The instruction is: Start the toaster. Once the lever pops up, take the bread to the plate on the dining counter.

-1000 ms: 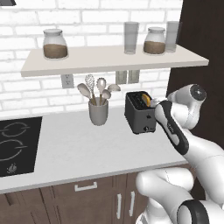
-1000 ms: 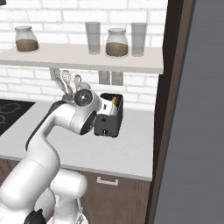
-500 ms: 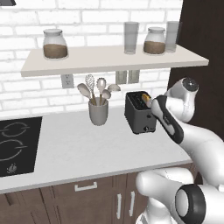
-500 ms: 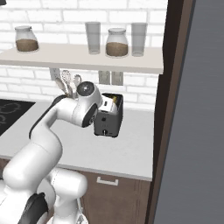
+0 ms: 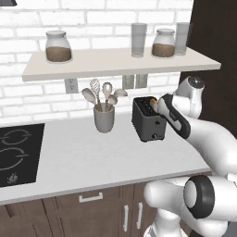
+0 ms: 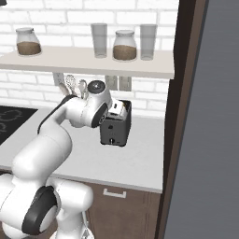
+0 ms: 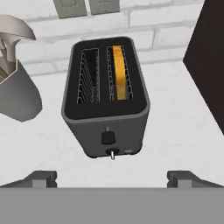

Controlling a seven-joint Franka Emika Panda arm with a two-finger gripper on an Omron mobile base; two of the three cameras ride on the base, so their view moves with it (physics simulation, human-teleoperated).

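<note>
The black two-slot toaster (image 7: pixel 107 98) stands on the white worktop against the brick wall, and it also shows from the base cameras (image 5: pixel 148 121) (image 6: pixel 116 130). The bread (image 7: pixel 119 72), a yellow-tan slice, sits upright in the right-hand slot; the left-hand slot is empty. A dark lever (image 7: pixel 108 138) and a small knob (image 7: pixel 113 153) are on the toaster's front face. My gripper (image 7: pixel 113 178) hovers above and in front of the toaster, open, its fingertips (image 7: pixel 41 178) wide apart and holding nothing. The plate and the dining counter are out of view.
A grey utensil cup (image 5: pixel 104 118) with spoons and a whisk stands left of the toaster. A black hob (image 5: pixel 18 152) lies far left. A shelf (image 5: pixel 115 65) with jars and glasses hangs overhead. A dark tall panel (image 6: pixel 186 116) bounds the worktop on the right.
My wrist has risen and swung a little closer over the toaster. The toaster, bread and utensil cup have not moved. The jaws stay open.
</note>
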